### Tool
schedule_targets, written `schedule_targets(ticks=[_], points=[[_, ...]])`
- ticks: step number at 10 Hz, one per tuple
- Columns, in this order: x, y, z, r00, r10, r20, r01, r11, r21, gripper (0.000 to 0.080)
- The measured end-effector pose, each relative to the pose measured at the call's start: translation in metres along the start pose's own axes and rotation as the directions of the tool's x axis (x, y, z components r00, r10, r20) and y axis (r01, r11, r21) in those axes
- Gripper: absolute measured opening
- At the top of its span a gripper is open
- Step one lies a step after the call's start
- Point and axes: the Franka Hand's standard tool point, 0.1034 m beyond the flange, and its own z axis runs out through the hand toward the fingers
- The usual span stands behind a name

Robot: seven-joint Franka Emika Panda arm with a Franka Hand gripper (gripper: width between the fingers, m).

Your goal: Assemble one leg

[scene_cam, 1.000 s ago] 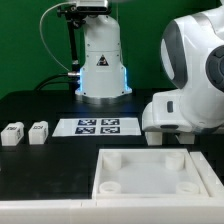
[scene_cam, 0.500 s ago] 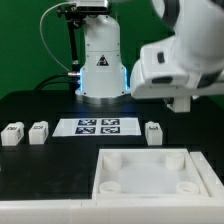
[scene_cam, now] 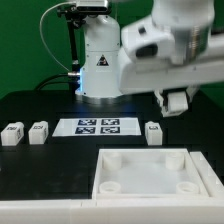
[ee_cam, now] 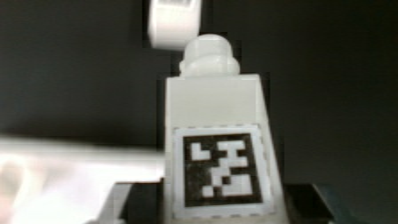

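One leg [ee_cam: 217,120] inside the claw [ee_cam: 217,200]

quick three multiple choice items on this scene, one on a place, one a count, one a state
1. Where is the single leg relative to the marker board?
A. on top of it
B. on the exterior view's left of it
C. on the exterior view's right of it

2. How many legs rest on the table?
A. one
B. three
C. five

3. How do the jaws stand?
A. shut on a held leg
B. open, empty
C. shut on nothing

1 C: it stands apart from the board on that side.
2 B: two more legs join the single one.
3 A: the wrist view shows the gripper clamping a tagged leg.
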Motion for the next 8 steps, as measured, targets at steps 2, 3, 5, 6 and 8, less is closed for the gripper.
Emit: schedule_targets(ticks=[2, 3, 5, 6, 8], points=[[0.024, 0.003, -0.052, 0.986, 0.006, -0.168, -0.007, 1.000, -0.003, 0.0291], [0.033, 0.002, -0.055, 0.956, -0.005, -0.293, 0.002, 1.000, -0.009, 0.0291], [0.034, 0.007, -0.054, 0.870, -0.010, -0.493, -0.003, 1.000, -0.025, 0.0291], [0.034, 0.008, -0.049, 0.814, -0.018, -0.581, -0.003, 0.999, -0.035, 0.0291], [0.061, 0.010, -0.043, 0.693, -0.035, -0.720, 0.005, 0.999, -0.044, 0.0291]])
